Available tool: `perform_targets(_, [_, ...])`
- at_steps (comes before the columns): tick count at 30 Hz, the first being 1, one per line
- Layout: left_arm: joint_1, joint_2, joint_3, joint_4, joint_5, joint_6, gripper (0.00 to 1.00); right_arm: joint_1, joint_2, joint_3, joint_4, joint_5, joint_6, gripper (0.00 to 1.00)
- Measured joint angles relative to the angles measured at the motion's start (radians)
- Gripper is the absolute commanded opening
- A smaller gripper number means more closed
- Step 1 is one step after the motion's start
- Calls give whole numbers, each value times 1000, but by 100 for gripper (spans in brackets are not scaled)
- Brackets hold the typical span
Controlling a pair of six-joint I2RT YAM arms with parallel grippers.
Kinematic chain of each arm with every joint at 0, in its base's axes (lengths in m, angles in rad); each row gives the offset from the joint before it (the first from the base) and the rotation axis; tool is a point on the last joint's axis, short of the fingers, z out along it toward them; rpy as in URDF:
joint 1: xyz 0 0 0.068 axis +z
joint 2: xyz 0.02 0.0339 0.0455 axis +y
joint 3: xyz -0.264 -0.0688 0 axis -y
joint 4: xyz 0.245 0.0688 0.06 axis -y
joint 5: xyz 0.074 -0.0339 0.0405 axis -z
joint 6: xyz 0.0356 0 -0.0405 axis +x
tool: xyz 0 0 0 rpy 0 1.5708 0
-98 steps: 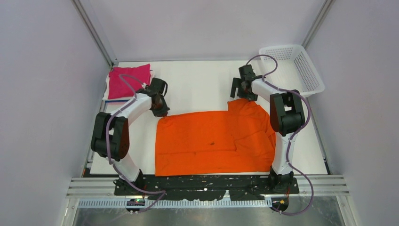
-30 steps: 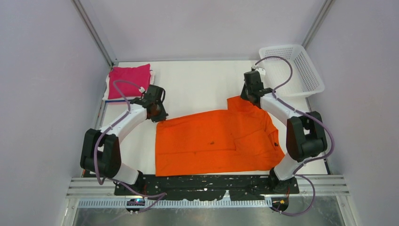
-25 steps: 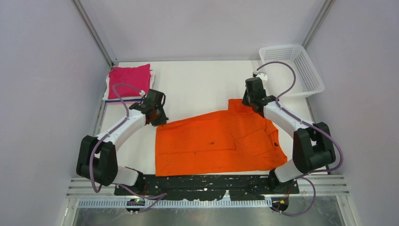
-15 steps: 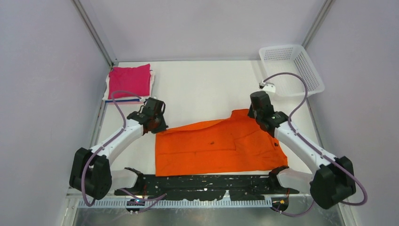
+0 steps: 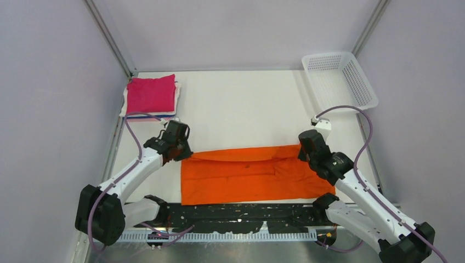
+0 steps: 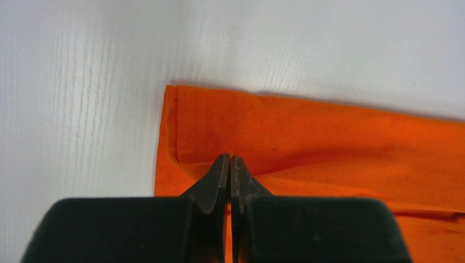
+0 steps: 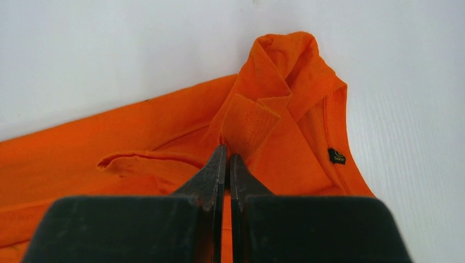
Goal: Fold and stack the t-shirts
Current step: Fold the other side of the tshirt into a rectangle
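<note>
Both hands have drawn the far edge of the orange t-shirt (image 5: 252, 176) back toward the arm bases, folding it into a narrow band on the white surface (image 5: 241, 104). The left hand (image 6: 229, 160) is clamped on the cloth's far left corner. The right hand (image 7: 227, 150) is clamped on a bunched fold at the far right. Beyond the left hand lies a folded magenta t-shirt (image 5: 151, 94).

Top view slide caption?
Both jaws pinch the far edge of the orange shirt, doubled over; pink shirt folded at far left.
</note>
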Motion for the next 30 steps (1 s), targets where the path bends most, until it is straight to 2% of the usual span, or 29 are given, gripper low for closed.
perform_targets(6, [-8,-42,-80,0,11,-2,0,43,-14,-32,-85,-18,57,5])
perform_targets(8, [-11,-56,-117,1,17,-4,0,63,-19,-52,-112,-47,92,9])
perform_targets(11, [-17,-70,-165,3,26,-5,14,82,-18,-88,-166,-108,144,12])
perform_targets(12, [-18,-74,-179,6,27,-6,21,88,-19,-100,-188,-135,163,14])
perform_targets(13, [-19,-81,-194,8,28,-8,30,93,-23,-111,-207,-157,176,20])
perform_targets(18, [-20,-146,-230,-21,27,-17,90,116,-111,-150,-304,-325,216,49])
perform_targets(19, [-20,-169,-229,-27,24,-19,98,116,-127,-150,-314,-355,214,65])
perform_targets(20, [-20,-193,-226,-37,19,-21,99,117,-144,-149,-322,-376,212,82])
perform_targets(22, [-20,-232,-209,-63,10,-24,100,117,-167,-132,-344,-399,200,96])
perform_targets(25, [-20,-276,-171,-80,9,-22,100,117,-176,-84,-359,-395,185,99])
perform_targets(30, [-20,-286,-141,-56,50,-10,100,117,-138,28,-340,-362,147,96])
